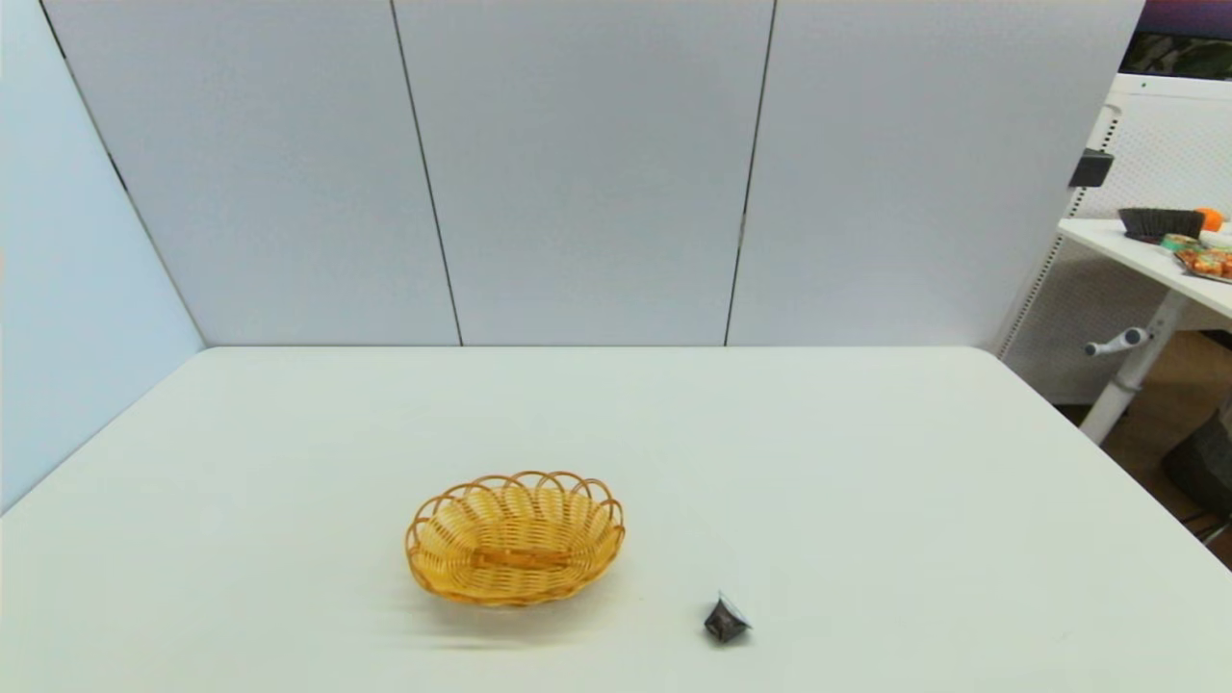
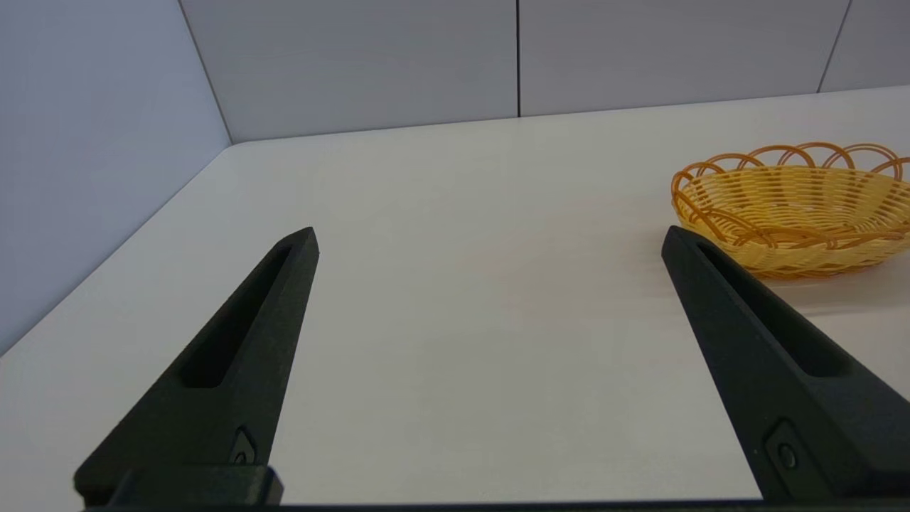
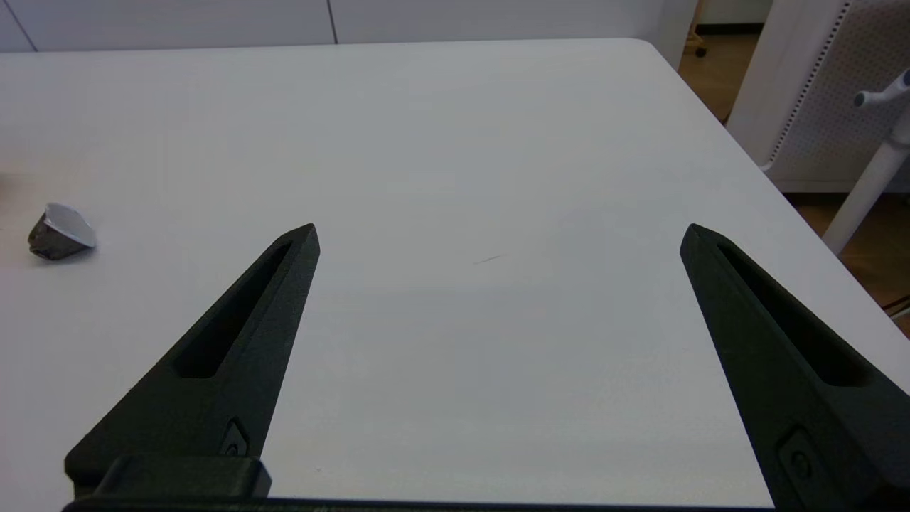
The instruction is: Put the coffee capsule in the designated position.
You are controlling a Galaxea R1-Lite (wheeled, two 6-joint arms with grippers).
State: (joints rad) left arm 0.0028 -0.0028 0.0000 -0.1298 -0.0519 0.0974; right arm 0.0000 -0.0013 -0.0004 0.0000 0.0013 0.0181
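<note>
The coffee capsule [image 1: 726, 619], a tiny dark pod with a pale foil face, lies tipped on its side on the white table [image 1: 866, 462], to the right of a yellow wicker basket [image 1: 515, 536]. Neither arm shows in the head view. My right gripper [image 3: 498, 238] is open above bare table, and the coffee capsule [image 3: 59, 232] lies well off to one side of its fingers [image 3: 242, 334]. My left gripper [image 2: 489, 242] is also open over bare table, with the wicker basket [image 2: 793, 206] just past one finger [image 2: 753, 341]. Nothing is between either pair of fingers.
Pale wall panels [image 1: 577, 173] close the table's back and left sides. Beyond the right edge stands another white desk [image 1: 1155, 260] with a dark bowl and small items, on a white leg [image 3: 867, 185]. The basket holds nothing.
</note>
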